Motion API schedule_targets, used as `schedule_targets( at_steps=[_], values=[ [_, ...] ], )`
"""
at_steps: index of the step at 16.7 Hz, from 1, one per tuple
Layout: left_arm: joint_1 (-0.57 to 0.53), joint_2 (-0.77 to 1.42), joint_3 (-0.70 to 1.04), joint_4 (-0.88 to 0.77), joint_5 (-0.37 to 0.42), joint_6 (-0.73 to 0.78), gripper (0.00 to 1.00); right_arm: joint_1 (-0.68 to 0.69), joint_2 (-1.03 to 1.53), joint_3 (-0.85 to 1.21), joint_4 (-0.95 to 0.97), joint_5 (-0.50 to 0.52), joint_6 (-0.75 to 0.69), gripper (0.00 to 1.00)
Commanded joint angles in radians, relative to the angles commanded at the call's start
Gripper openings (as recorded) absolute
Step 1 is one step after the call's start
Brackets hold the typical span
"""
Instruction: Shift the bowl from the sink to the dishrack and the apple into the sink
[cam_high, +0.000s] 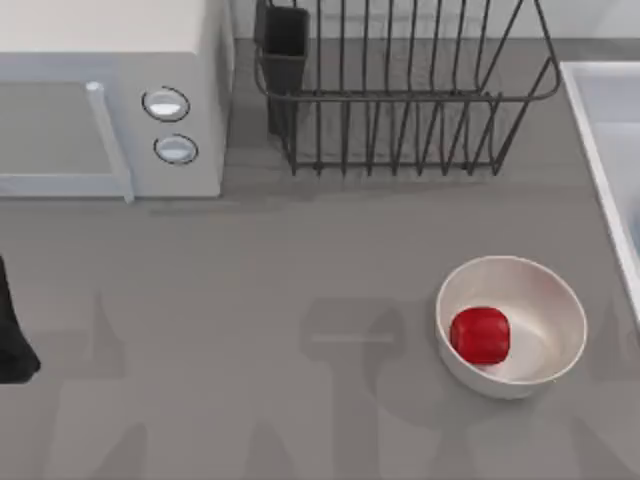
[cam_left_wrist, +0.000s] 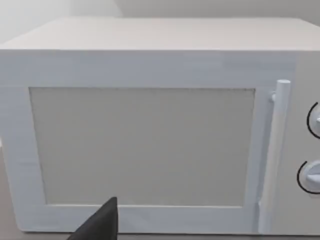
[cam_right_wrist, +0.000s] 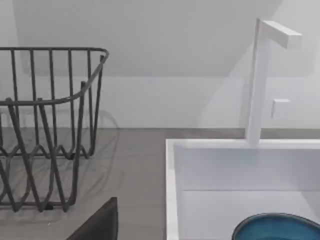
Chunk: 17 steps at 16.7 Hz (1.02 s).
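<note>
Apple (cam_high: 480, 335) sits in the white bowl (cam_high: 540, 300) at four o'clock on the table. Blue bowl (cam_right_wrist: 277, 227) lies in the sink (cam_right_wrist: 172, 190), beside the dishrack (cam_high: 400, 95). Left gripper (cam_high: 12, 340) waits at nine o'clock; whether it's open, I cannot tell. Grabbing the white bowl by mistake could spoil things.

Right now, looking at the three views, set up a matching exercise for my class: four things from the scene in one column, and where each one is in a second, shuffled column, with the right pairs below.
Things
1. apple
2. teal bowl
3. utensil cup
4. microwave

Places
A. inside the sink
B. at a corner of the dishrack
C. inside the white bowl
D. at the table's left, beside the dishrack

Pairs: 1-C, 2-A, 3-B, 4-D
</note>
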Motion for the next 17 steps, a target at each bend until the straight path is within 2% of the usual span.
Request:
schedule_targets(
  at_steps=[4, 8, 12, 17],
  values=[
    [0.0, 0.0, 0.0, 0.0, 0.0, 0.0, 1.0, -0.002, 0.021, 0.027, -0.006, -0.002, -0.002, 1.0],
    [0.0, 0.0, 0.0, 0.0, 0.0, 0.0, 1.0, -0.023, 0.162, 0.192, -0.057, -0.008, -0.017, 1.0],
    [0.0, 0.0, 0.0, 0.0, 0.0, 0.0, 1.0, -0.066, 0.422, 0.471, -0.169, -0.013, -0.047, 1.0],
    [0.0, 0.0, 0.0, 0.0, 0.0, 0.0, 1.0, -0.139, 0.869, 0.915, -0.384, -0.016, -0.111, 1.0]
  ],
)
